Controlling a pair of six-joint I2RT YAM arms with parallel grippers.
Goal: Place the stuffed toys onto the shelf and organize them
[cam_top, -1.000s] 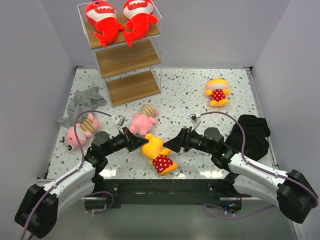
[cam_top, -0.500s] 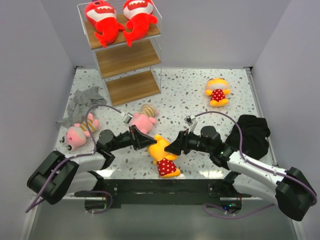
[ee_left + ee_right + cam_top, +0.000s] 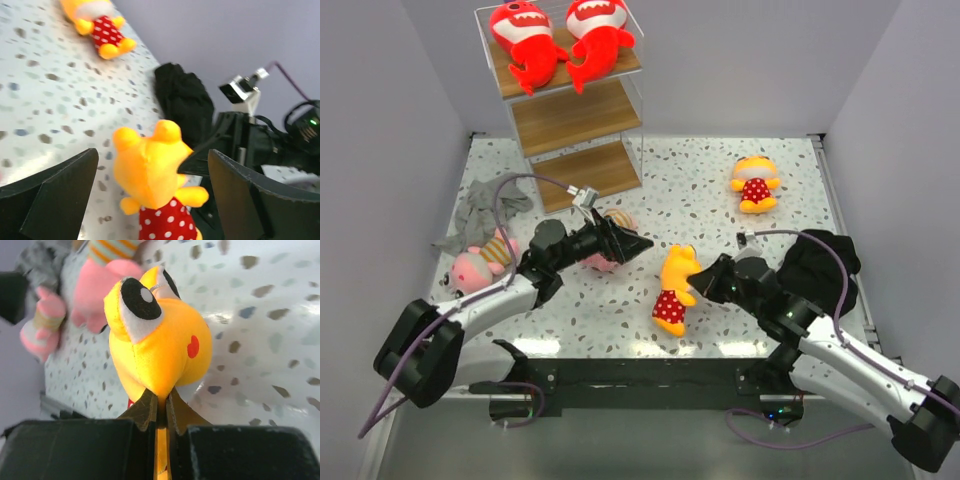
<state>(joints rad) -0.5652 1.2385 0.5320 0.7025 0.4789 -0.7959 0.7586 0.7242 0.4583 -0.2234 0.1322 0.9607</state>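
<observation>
Pinching the head of the yellow-orange polka-dot toy (image 3: 157, 340), the right hand (image 3: 160, 407) is narrowed to a slit with plush squeezed between its fingers.
- Held toy: near the middle of the surface (image 3: 720, 170), just left of the right hand. It looks lifted, but I cannot tell whether the feet touch down.
- Long axis: runs far-to-near with a slight tilt. Head and ears point to the far side, red dress and feet toward the near edge.
- Left hand (image 3: 632, 243): spread wide and holding nothing, aimed at the held toy. Its wrist view frames the plain yellow back of the toy's head between both fingers, apart from each.
- Pink striped toy (image 3: 600, 252): lies under the left wrist.
- Shelf (image 3: 580, 120): stands at the far left, well apart from the right hand, up and to the left of it. The left arm is the nearer of the two.
- Two red sharks (image 3: 560, 35): lie side by side on the top board. No toy shows on the two lower boards.

Judgement: either the toy passes to the wide left hand, or the right arm makes a long diagonal reach. For a lower board, the toy's long axis would need turning to go in under the board above.
</observation>
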